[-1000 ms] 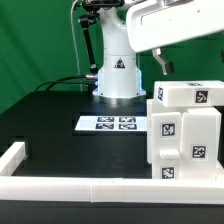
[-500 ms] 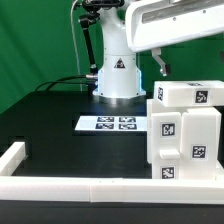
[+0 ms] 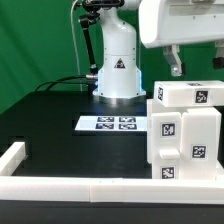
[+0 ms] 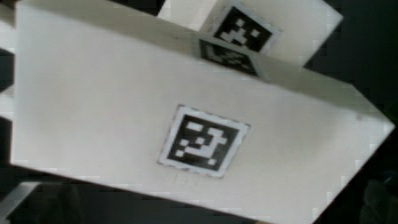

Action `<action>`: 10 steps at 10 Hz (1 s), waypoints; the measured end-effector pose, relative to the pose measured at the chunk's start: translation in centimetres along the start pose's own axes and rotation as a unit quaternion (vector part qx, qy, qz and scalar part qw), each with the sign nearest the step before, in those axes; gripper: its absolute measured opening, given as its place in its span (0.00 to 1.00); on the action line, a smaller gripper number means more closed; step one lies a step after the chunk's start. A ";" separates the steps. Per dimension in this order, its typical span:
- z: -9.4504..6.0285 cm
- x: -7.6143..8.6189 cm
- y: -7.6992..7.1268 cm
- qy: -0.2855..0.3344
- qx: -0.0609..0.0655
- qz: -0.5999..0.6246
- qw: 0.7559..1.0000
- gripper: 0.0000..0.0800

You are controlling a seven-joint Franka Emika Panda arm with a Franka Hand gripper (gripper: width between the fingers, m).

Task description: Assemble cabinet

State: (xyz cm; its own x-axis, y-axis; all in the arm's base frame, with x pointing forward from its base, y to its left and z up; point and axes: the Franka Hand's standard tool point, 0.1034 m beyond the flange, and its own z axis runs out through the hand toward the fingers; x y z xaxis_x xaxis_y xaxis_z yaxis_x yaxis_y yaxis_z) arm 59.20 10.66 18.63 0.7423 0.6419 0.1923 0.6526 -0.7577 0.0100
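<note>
The work surface is a black table (image 3: pixel 60 125) set in front of a green backdrop (image 3: pixel 35 40). A low white border rail (image 3: pixel 60 186) runs along the near edge of the table and turns up at the corner on the exterior view's left. The marker board (image 3: pixel 113 124), a thin flat white sheet printed with four tags, lies flat on the table in front of the robot's white base (image 3: pixel 117 72), which carries a triangular warning label. The cabinet (image 3: pixel 183 135) stands upright on the table at the exterior view's right, just beside the marker board and close behind the border rail; it is a white box-shaped body with a smaller white block seated on top, and square black-and-white tags show on its front faces. The gripper (image 3: pixel 196 62) hangs directly above the cabinet's top block, with one dark finger (image 3: pixel 175 65) visible just above the block; the fingers are spread, and contact with the block cannot be confirmed. The exterior view alone shows the table, rail, board and base. The wrist view shows only the cabinet (image 4: pixel 178 110) at close range: a broad white face bearing one tag, and a second tagged block behind it.
</note>
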 end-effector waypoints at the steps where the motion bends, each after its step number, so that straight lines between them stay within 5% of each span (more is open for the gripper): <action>1: 0.1 -0.2 0.1 -0.017 0.007 -0.059 0.998 1.00; 6: 0.3 -0.4 0.4 -0.025 0.013 -0.228 0.973 1.00; 10: 1.7 -0.4 0.1 -0.052 0.006 -0.432 0.900 1.00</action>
State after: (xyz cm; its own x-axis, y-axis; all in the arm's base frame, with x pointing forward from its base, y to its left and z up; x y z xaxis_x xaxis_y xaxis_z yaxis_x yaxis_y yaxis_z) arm 59.19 10.52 16.89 -0.0342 0.9991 0.0250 0.9943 0.0315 0.1015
